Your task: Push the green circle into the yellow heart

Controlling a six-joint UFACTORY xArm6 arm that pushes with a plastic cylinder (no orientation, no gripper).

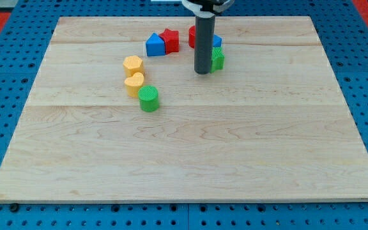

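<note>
While the green circle [149, 99] touches the yellow heart [134, 84], the tip [202, 72] stands well apart; no jaws show.

text: none readable | labels: none | numbers: none | brands/signs: none

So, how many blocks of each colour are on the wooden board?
Yellow: 2, hexagon and heart
Green: 2, circle and one beside my tip
Blue: 2
Red: 2
Total: 8
</note>
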